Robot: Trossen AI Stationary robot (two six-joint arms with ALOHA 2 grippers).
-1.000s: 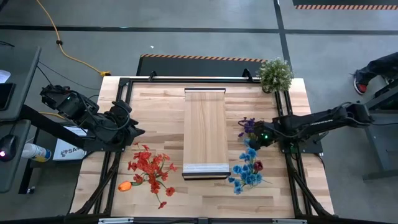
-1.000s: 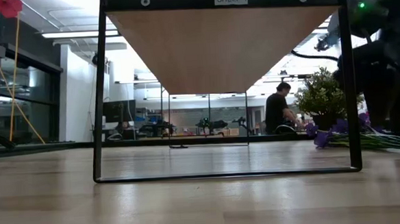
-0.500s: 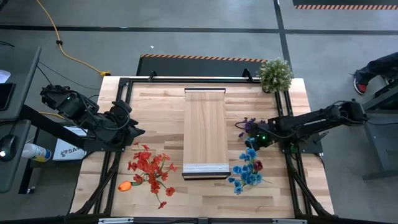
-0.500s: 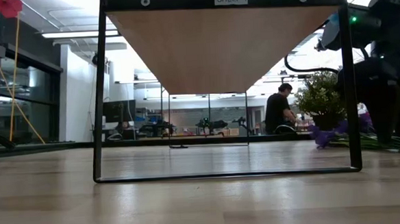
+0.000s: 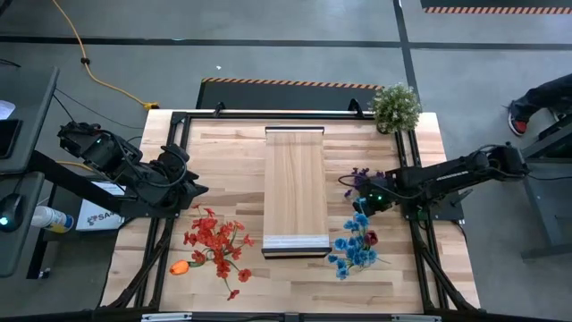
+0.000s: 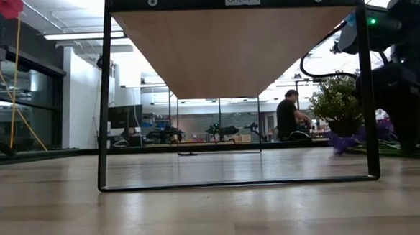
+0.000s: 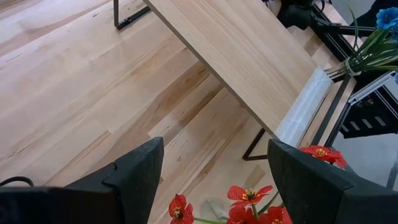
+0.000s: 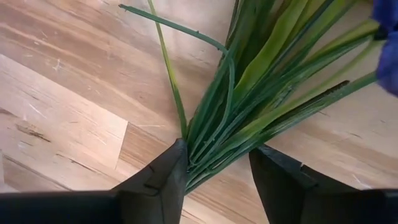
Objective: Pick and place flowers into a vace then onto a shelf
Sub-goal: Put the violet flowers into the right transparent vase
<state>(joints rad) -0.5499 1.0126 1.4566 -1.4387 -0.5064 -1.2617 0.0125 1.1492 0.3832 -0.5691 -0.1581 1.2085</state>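
Observation:
The shelf [image 5: 295, 192] is a raised light-wood plank in the table's middle. Purple flowers [image 5: 358, 177] lie right of it, with their green stems [image 8: 249, 81] fanned on the tabletop. My right gripper [image 5: 368, 197] points steeply down over these stems and is closing on them. Blue flowers [image 5: 356, 246] lie nearer the front. Red and orange flowers [image 5: 214, 243] lie left of the shelf. My left gripper [image 7: 214, 155] hangs open above the table's left side, with nothing between its fingers. The vase is under the red flowers. My right gripper has the bundle of green stems [image 8: 214, 146] between its two fingers [image 8: 168, 168], where the stems draw together near their cut ends. The fingers come from above, slanting down, and lie across the stems. The stems rest on the tabletop and the flower heads lie beyond.
A bushy green potted plant [image 5: 394, 107] stands at the table's far right corner. The shelf's black frame legs [image 6: 105, 101] stand on the tabletop. A person [image 6: 291, 117] shows far off in the room behind.
My right gripper has tipped further down and sunk a little over the purple flowers' stems. The flowers and the shelf lie as before.

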